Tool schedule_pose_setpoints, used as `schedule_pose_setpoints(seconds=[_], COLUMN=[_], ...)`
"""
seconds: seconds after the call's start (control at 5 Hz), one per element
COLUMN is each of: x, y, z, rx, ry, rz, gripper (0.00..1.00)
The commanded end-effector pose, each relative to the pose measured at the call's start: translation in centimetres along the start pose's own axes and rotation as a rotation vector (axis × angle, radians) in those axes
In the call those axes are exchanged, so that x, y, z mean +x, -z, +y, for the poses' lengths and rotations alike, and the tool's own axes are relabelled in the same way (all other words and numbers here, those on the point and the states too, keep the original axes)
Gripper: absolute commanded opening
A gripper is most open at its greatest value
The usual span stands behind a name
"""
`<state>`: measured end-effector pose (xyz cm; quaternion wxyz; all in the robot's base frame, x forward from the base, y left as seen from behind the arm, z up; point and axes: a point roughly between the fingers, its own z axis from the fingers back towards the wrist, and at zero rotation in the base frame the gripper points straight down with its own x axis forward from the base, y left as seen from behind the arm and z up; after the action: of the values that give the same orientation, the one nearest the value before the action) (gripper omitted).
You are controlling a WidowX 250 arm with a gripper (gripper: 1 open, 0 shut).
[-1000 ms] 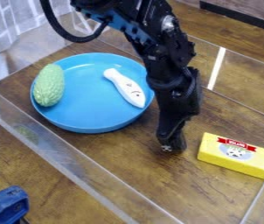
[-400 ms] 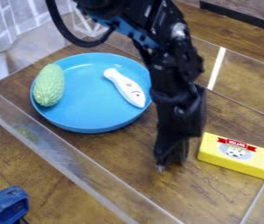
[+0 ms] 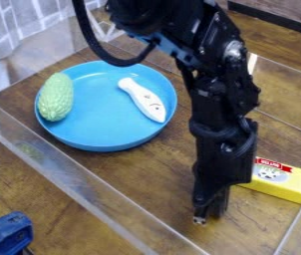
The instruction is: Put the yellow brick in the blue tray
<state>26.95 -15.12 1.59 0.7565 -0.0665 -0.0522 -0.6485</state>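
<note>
Claw (image 3: 204,210): points straight down at the worktop (image 3: 87,199), jaws pressed together with nothing between them. Its tip stands at or just above the wood near the front edge; contact cannot be confirmed. The black arm (image 3: 193,60) rises from it toward the back edge.

Brick (image 3: 280,177): lies flat on the worktop toward the right edge, label side up, just beside the arm's lower section and partly hidden behind it. It sits outside the tray, not gripped. The claw tip stands in front of the brick's left end.

Tray (image 3: 100,139): rests on the worktop toward the left and back, well apart from the brick. A green oval object (image 3: 56,96) lies inside, against its left rim. A white object with dark marks lies inside, on the right half of the tray floor.

A blue item (image 3: 3,237) shows at the front left corner, below the worktop edge; its nature cannot be told.
</note>
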Motion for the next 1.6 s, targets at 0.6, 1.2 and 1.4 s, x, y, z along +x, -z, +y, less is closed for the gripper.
schedule_pose_setpoints(seconds=[0.6, 1.2, 1.4], x=[2.0, 1.5, 0.9], y=[-0.8, -0.9, -1.5], z=[-1.5, -1.3, -1.1], rx=[-0.007, 0.011, 0.015], ry=[-0.104, -0.201, -0.224], rz=[-0.014, -0.024, -0.02], gripper=[0.0, 0.0, 0.0])
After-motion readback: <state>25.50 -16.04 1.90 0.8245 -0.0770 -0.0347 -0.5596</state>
